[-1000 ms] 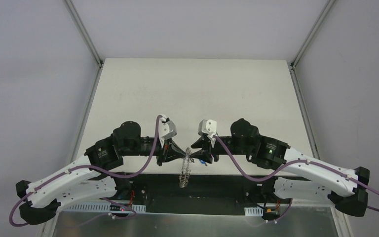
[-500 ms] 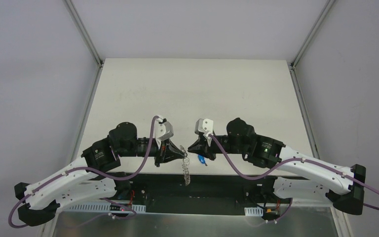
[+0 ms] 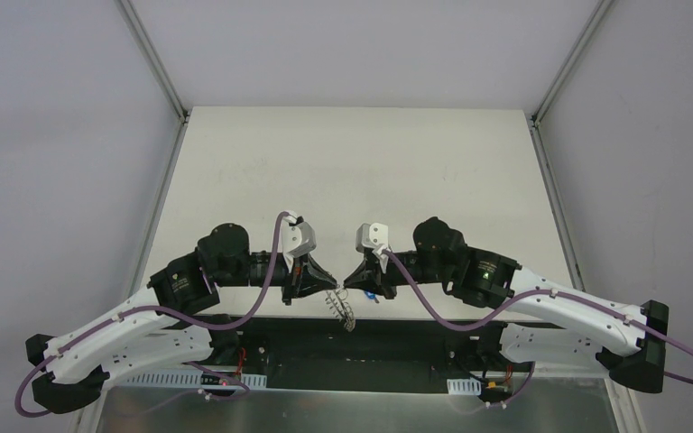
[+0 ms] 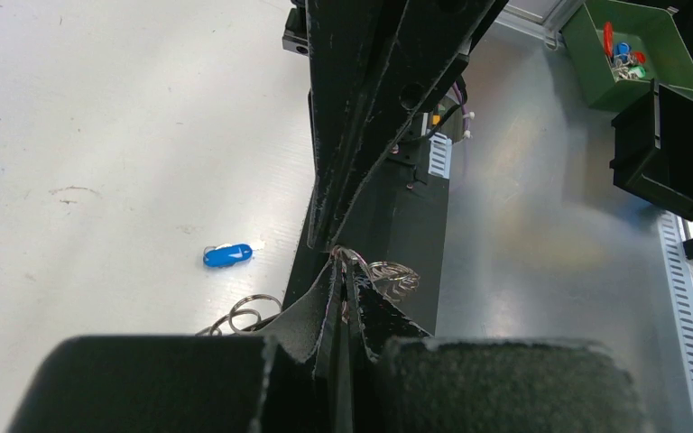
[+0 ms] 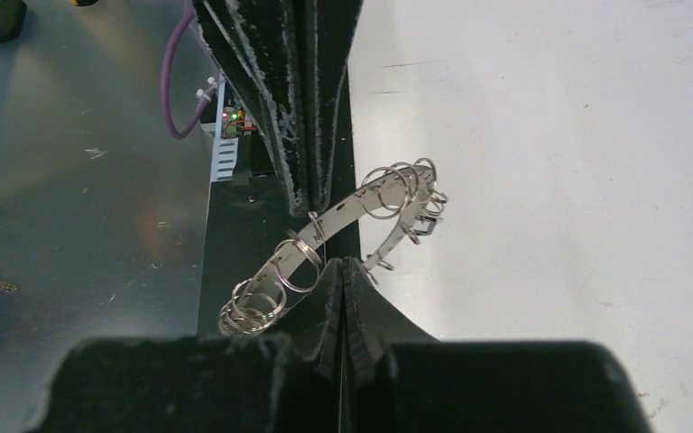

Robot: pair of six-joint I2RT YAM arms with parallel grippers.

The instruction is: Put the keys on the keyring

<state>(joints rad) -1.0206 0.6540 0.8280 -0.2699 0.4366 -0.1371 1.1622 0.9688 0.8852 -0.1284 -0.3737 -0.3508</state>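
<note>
Top external view: both arms fold inward at the near edge of the worktop (image 3: 352, 162). The left tool (image 3: 331, 287) and the right tool (image 3: 349, 283) meet tip to tip, almost touching.
Keyring: the keyring (image 5: 374, 200) hangs in the air between the two tips, just past the worktop's near edge. Its flat band curves away, with silver wire loops fringing it.
Left tool: clenched on the keyring's band. It looks to be the holder, keeping the ring off the surface so the loops face the other arm.
Right tool: jaws pressed fully together, tips right under the band and beside a wire loop (image 5: 300, 259). I cannot tell whether any wire is caught between them. No key is in it.
Blue key: the blue key (image 4: 227, 255) lies flat on the worktop below the tools, near the ring but apart from it, with nothing touching it.
Progress: early, I would judge, since no tagged key shows on any loop.
Next move: the right arm probably needs a key in its grip before a loop can be threaded.
Risk: the ring hangs from one thin pinch, so a nudge from the right tool could swing or twist it.
</note>
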